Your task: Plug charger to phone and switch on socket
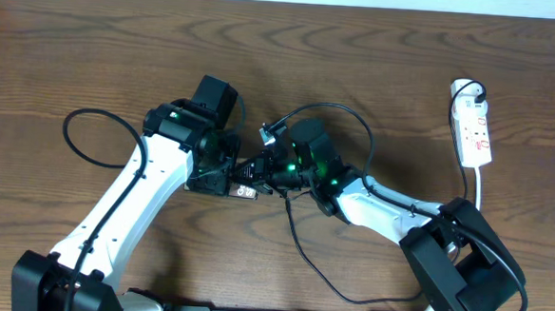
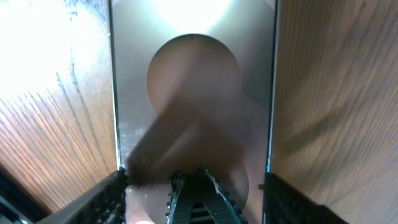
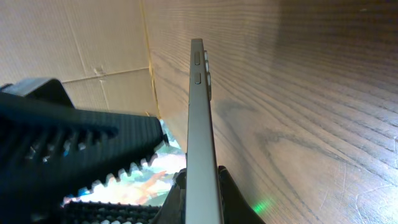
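Phone [image 2: 193,81] at the middle of the wooden worktop [image 1: 75,31], where the two arms meet tip to tip. The left fingers [image 2: 115,196] are open and have let go of it, one by each long edge, with wood grain showing on both sides of it. From the right wrist the phone shows edge-on, its side buttons visible. One toothed right finger [image 3: 93,146] sits just beside it, and the right fingers are clamping it. A thin black charger cable [image 1: 329,107] lies on the worktop. The white power strip [image 1: 474,132] lies near the worktop's right edge, close to the right arm. Bare wood runs along the far side and the left, while the centre is crowded.
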You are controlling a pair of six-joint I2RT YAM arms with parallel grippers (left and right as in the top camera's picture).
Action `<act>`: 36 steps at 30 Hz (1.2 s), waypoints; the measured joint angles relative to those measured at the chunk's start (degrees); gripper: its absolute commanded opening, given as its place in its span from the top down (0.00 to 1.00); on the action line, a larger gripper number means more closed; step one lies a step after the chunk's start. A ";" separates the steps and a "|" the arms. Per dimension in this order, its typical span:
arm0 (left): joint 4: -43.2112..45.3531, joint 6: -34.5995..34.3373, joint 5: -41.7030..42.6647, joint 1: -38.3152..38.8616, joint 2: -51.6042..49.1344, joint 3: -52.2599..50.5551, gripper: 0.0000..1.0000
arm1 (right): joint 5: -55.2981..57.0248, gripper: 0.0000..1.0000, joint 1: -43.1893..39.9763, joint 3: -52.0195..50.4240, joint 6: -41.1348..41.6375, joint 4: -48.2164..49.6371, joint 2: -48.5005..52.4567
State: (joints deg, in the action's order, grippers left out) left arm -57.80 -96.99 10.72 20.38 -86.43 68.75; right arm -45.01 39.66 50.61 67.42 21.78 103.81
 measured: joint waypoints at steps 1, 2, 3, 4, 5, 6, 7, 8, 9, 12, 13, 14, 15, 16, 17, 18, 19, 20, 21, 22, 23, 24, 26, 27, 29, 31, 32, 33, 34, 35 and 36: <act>0.04 0.50 -0.02 -0.02 0.00 0.00 0.25 | 0.00 0.99 0.00 0.00 -0.02 -0.04 0.00; 0.07 1.27 0.09 -0.02 0.00 0.00 0.25 | 0.00 0.99 -0.07 0.00 -0.04 -0.17 0.00; 0.11 2.10 0.35 -0.09 0.00 0.00 0.23 | 0.00 0.99 -0.17 0.00 -0.07 -0.50 0.00; 0.11 3.10 0.79 -0.24 0.00 0.00 0.23 | -0.11 0.99 -0.28 0.00 -0.20 -1.01 0.00; 0.11 4.31 1.42 -0.48 0.00 0.00 0.22 | -0.15 0.99 -0.42 0.00 -0.33 -1.42 0.00; 0.13 5.53 2.08 -0.87 0.00 0.00 0.22 | -0.15 0.99 -0.68 0.00 -0.66 -1.86 0.00; 0.20 6.71 2.89 -1.40 0.00 0.00 0.21 | -0.15 0.99 -0.81 0.00 -0.74 -1.95 0.00; 0.42 9.03 4.09 -2.19 0.02 0.00 0.21 | -0.20 0.99 -1.11 0.00 -1.16 -2.03 0.00; 1.01 11.50 5.35 -3.08 0.04 0.00 0.21 | -0.20 0.99 -1.49 0.00 -1.64 -2.10 0.00; 5.20 21.92 10.47 -5.92 0.09 0.00 0.20 | -0.28 0.99 -3.17 0.00 -2.75 -2.27 0.00; 6.71 25.27 12.37 -6.67 0.09 0.00 0.20 | -0.42 0.99 -3.87 0.00 -2.97 -2.27 0.00; 8.28 29.00 14.75 -7.50 0.09 0.00 0.20 | -0.76 0.99 -4.92 0.00 -3.21 -2.27 0.00; 9.46 32.63 17.29 -8.31 0.09 0.00 0.21 | -1.07 0.99 -5.84 0.00 -3.37 -2.25 0.00; 10.36 36.13 19.96 -9.11 0.09 0.00 0.21 | -1.70 0.99 -7.08 0.00 -3.39 -2.25 0.00; 11.04 39.19 22.62 -9.81 0.09 0.00 0.20 | -2.21 0.99 -8.48 0.00 -3.39 -2.25 0.02; 11.58 41.99 25.24 -10.51 0.09 0.00 0.20 | -2.75 0.99 -9.81 0.00 -3.34 -2.21 0.00; 11.96 44.50 27.78 -11.21 0.09 0.00 0.20 | -3.41 0.99 -11.28 0.00 -3.13 -2.16 0.00; 12.31 46.99 30.36 -12.02 0.09 0.00 0.20 | -4.17 0.99 -12.59 0.00 -2.67 -1.75 0.02; 12.83 49.35 33.07 -12.81 0.09 0.00 0.20 | -5.07 0.99 -14.10 0.00 -1.92 -0.98 0.04; 13.53 51.65 36.22 -13.70 0.09 0.00 0.20 | -6.10 0.99 -15.50 0.00 -0.83 0.24 0.09; 14.19 53.68 39.30 -14.60 0.09 0.00 0.20 | -7.21 0.99 -16.85 0.00 0.61 1.75 0.09; 14.69 55.43 42.64 -15.58 0.09 0.00 0.20 | -8.20 0.99 -18.12 0.00 2.49 3.48 0.09; 15.72 58.10 48.61 -17.59 0.09 0.00 0.20 | -10.05 0.99 -20.57 0.00 7.54 7.89 0.09; 16.37 59.01 51.06 -18.56 0.09 0.00 0.20 | -10.82 0.99 -21.77 -0.02 10.75 10.69 0.09; 17.18 60.24 54.55 -20.37 0.09 0.00 0.20 | -11.74 0.99 -23.45 -0.11 16.79 16.83 0.13; 17.51 61.16 57.16 -22.21 0.09 0.00 0.20 | -12.17 0.99 -24.72 -0.09 23.08 25.90 0.39; 18.01 61.40 58.38 -23.06 0.09 0.00 0.20 | -12.07 0.99 -25.18 -0.04 26.21 30.36 0.44; 18.97 61.53 59.58 -23.91 0.09 0.00 0.20 | -11.91 0.99 -25.46 -0.04 28.96 34.62 0.46; 20.11 61.42 60.72 -24.70 0.09 0.00 0.20 | -11.54 0.99 -25.59 -0.04 31.67 38.64 0.46; 21.24 61.07 61.66 -25.46 0.11 0.00 0.20 | -10.97 0.99 -25.62 -0.02 34.34 42.16 0.46; 22.27 60.61 62.47 -26.10 0.11 0.00 0.20 | -10.38 0.99 -25.59 -0.02 36.72 44.94 0.44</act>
State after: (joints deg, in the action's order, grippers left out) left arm -35.53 -36.38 73.19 -5.72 -86.32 68.75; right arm -55.40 14.06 50.59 104.14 66.72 104.25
